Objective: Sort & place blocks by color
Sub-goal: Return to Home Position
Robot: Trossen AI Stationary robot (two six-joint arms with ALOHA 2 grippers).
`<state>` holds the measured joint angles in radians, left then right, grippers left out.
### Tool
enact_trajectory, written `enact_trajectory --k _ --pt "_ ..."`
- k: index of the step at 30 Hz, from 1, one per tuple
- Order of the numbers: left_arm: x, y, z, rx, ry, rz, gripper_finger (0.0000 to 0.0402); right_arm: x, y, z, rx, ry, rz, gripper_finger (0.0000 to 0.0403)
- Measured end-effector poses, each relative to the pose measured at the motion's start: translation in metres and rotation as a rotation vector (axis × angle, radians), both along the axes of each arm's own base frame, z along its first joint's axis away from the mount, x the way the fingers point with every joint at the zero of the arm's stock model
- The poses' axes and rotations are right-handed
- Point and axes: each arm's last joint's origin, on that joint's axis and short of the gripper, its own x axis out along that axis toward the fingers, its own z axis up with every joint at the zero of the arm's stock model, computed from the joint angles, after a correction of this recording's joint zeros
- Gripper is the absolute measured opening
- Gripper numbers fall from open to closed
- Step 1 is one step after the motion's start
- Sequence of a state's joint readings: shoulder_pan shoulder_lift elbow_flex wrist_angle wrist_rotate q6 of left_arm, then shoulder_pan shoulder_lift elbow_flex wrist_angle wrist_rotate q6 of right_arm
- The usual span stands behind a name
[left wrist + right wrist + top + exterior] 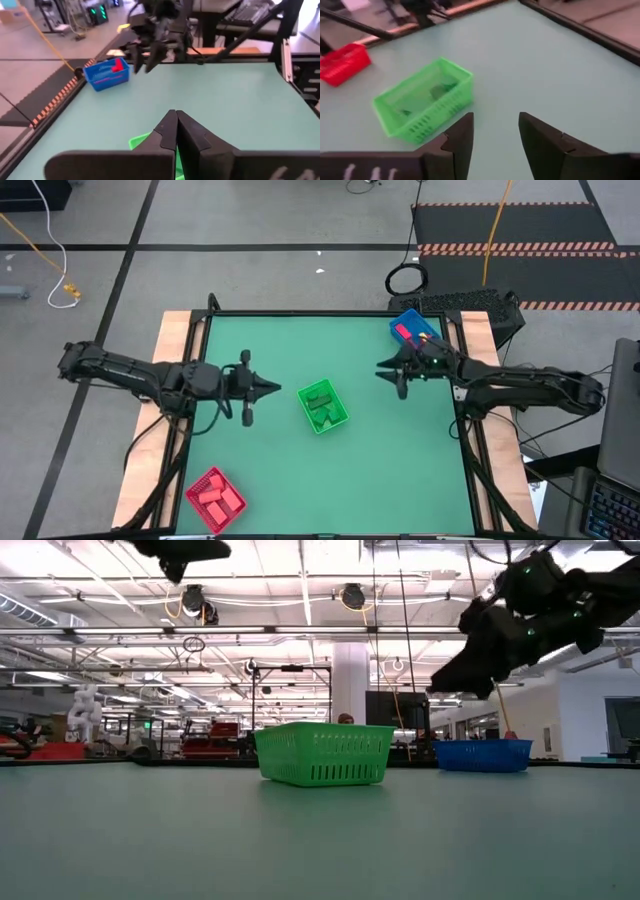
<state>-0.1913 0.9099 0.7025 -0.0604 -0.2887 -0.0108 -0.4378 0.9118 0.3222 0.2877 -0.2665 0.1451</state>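
Note:
Dark green blocks (321, 409) lie inside the green bin (322, 406) at the table's middle. Red blocks (216, 498) fill the red bin (215, 498) near the near-left corner. Red blocks sit in the blue bin (412, 328) at the far right, and they also show in the left wrist view (118, 64). My left gripper (272, 388) hovers shut, left of the green bin, holding nothing (176, 125). My right gripper (383, 370) hovers open to the right of the green bin, near the blue bin, its fingers empty (495, 132).
In the low view the green bin (325, 753) and the blue bin (483, 754) stand on the table, with both arms raised well above them. Bare green table lies between the bins. Wooden side rails (172, 340) border the table.

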Motion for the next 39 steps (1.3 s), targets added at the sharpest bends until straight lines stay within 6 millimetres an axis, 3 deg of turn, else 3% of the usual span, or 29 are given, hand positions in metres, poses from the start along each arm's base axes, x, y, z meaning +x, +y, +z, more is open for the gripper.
enact_trajectory --k 9,17,27,35,39 --pt "-0.041 0.029 -0.033 -0.021 -0.147 0.128 0.0002 -0.009 0.025 0.027 -0.055 -0.160 0.085 0.0091" --pt "-0.061 0.042 -0.057 -0.080 -0.320 0.036 0.0002 -0.026 0.029 0.025 -0.112 -0.127 0.073 0.0007" --pt "-0.065 0.047 -0.080 -0.122 -0.279 0.077 0.0001 -0.047 0.038 -0.013 -0.052 -0.238 0.099 0.0002" --pt "-0.069 0.041 -0.091 -0.186 -0.260 0.041 0.0001 -0.055 0.040 -0.009 -0.075 -0.323 0.103 0.0001" --pt "-0.071 0.038 -0.097 -0.218 -0.213 0.113 0.0001 -0.057 0.040 -0.007 -0.096 -0.341 0.084 0.0001"
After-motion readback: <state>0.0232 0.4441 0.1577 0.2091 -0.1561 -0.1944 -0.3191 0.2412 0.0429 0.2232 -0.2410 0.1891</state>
